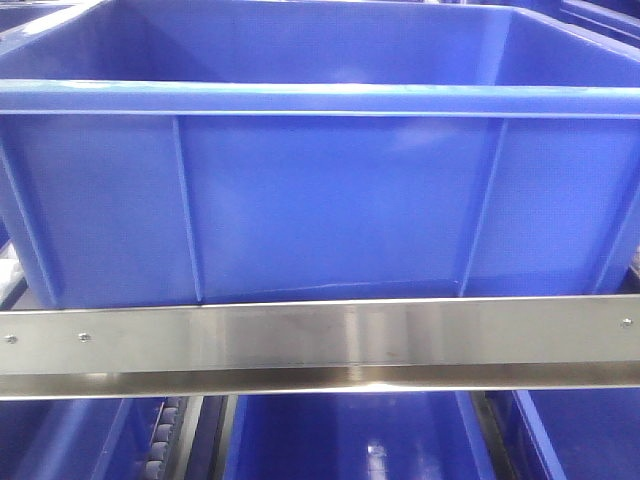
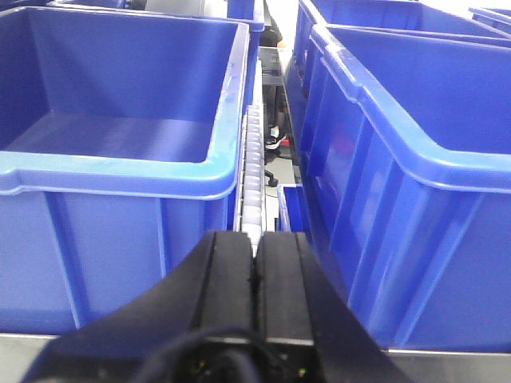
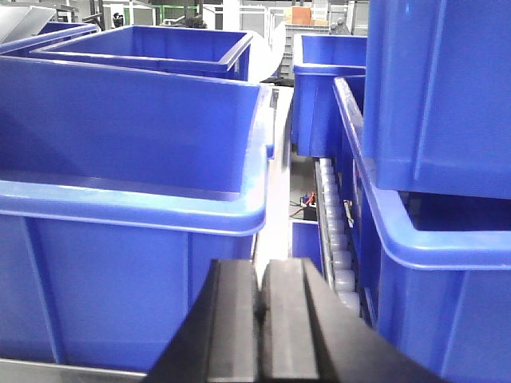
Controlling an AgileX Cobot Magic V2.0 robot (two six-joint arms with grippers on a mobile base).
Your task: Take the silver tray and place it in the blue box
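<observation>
Front view: the blue box [image 1: 320, 190], smooth glossy plastic with vertical ribs and a thick rolled rim, sits behind a brushed steel rail [image 1: 320, 345] with small screws. The silver tray shows in no view. Left wrist view: left fingers [image 2: 254, 267], black and ridged, are pressed together, with a white roller track [image 2: 251, 175] running between two blue crates. Right wrist view: right fingers [image 3: 260, 311] are likewise pressed together, holding nothing.

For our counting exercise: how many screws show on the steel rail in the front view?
3. On the steel rail, two screws sit near its left end, side by side, and one near its right end. Glare could hide more.
</observation>
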